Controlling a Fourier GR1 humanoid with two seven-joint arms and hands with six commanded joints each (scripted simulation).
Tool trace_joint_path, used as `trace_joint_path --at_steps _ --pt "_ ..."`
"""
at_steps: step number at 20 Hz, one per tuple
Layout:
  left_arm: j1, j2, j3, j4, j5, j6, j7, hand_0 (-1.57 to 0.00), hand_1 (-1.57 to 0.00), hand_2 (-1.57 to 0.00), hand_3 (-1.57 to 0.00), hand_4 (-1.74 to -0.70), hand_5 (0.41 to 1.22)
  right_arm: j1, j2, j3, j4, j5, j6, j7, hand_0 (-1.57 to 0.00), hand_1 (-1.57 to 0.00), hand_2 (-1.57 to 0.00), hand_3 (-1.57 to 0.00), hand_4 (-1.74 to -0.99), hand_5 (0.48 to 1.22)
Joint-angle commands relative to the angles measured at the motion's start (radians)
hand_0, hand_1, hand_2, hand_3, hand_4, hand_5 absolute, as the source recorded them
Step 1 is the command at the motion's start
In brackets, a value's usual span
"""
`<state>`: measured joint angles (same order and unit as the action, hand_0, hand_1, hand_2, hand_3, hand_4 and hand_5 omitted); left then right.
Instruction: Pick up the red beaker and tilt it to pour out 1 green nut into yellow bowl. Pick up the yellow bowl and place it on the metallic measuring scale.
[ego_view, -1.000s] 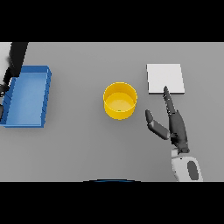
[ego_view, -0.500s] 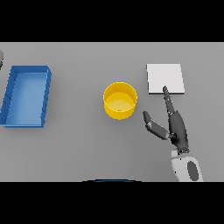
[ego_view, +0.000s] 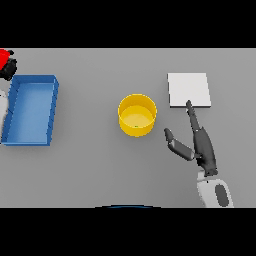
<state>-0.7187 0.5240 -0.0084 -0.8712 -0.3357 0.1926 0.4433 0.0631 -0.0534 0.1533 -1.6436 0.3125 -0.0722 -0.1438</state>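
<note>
The yellow bowl (ego_view: 137, 115) is standing upright near the middle of the grey surface (ego_view: 100, 160), apart from the right hand (ego_view: 202, 147); that hand is reaching up from the near edge with fingers straight and thumb spread toward the bowl, holding nothing; its fingertips are lying at the near edge of the metallic measuring scale (ego_view: 188, 89), which is sitting toward the far right. A speck of green is showing inside the bowl; at the far left corner, the left hand (ego_view: 10, 69) is gripping the red beaker (ego_view: 4, 58), just beyond a blue tray (ego_view: 31, 109).
</note>
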Motion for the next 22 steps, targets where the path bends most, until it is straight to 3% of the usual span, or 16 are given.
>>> trace_joint_path --at_steps 1,3,6,10,11,14,16,17,19,22 --pt "0.031 -0.011 0.001 -0.042 0.006 0.014 0.016 -1.57 -1.57 -1.57 -1.48 -1.74 1.221 -0.001 0.008 0.005 0.008 -0.001 0.002 -0.008 0.00 0.00 0.00 0.00 -1.014 0.648" --pt "0.083 -0.027 0.007 -0.106 0.019 0.029 0.031 -1.57 -1.57 -1.57 -1.51 -1.74 1.221 0.010 0.010 0.005 -0.004 -0.005 0.000 -0.021 0.00 0.00 0.00 0.00 -1.004 0.648" --pt "0.146 -0.047 0.012 -0.177 0.034 0.038 0.086 -1.57 -1.57 -1.57 -1.54 -1.74 1.151 0.020 0.009 0.003 -0.010 -0.015 0.005 -0.042 0.00 0.00 0.00 0.00 -1.012 0.650" --pt "0.230 -0.047 -0.015 -0.263 0.012 0.041 0.090 -1.57 -1.57 -1.57 -1.56 -1.71 0.991 -0.005 0.003 -0.007 0.007 -0.002 -0.009 -0.010 0.00 0.00 0.00 0.00 -1.017 0.638" --pt "0.233 -0.039 -0.022 -0.272 0.006 0.024 0.103 -1.57 -1.57 -1.57 -1.56 -1.65 0.941 0.012 0.000 -0.002 0.000 0.001 -0.007 -0.029 0.00 0.00 0.00 0.00 -1.021 0.636" --pt "0.276 -0.026 -0.035 -0.327 0.001 0.001 0.122 -1.57 -1.54 -1.50 -1.47 -1.28 0.810 0.005 0.005 -0.007 -0.003 -0.006 -0.010 -0.015 0.00 0.00 0.00 0.00 -1.012 0.634" --pt "0.286 -0.024 -0.038 -0.335 0.011 -0.019 0.117 -1.39 -1.22 -1.21 -1.14 -1.07 0.749 0.019 0.010 -0.001 -0.009 -0.014 -0.003 -0.038 0.00 0.00 0.00 0.00 -1.007 0.635" --pt "0.291 -0.023 -0.043 -0.347 0.009 -0.024 0.129 -1.21 -1.00 -1.02 -0.95 -1.00 0.720 0.014 0.011 -0.001 -0.019 -0.014 -0.003 -0.027 0.00 0.00 0.00 0.00 -1.004 0.636" --pt "0.291 -0.021 -0.055 -0.346 0.007 -0.045 0.133 -0.77 -0.64 -0.65 -0.61 -0.92 0.677 0.021 0.007 -0.002 -0.020 -0.015 0.000 -0.027 0.00 0.00 0.00 0.00 -1.005 0.634" --pt "0.281 -0.008 -0.082 -0.311 -0.012 -0.083 0.118 -0.39 -0.33 -0.33 -0.31 -0.84 0.657 0.022 0.010 0.004 -0.015 -0.006 -0.004 -0.036 0.00 0.00 0.00 0.00 -1.011 0.639"
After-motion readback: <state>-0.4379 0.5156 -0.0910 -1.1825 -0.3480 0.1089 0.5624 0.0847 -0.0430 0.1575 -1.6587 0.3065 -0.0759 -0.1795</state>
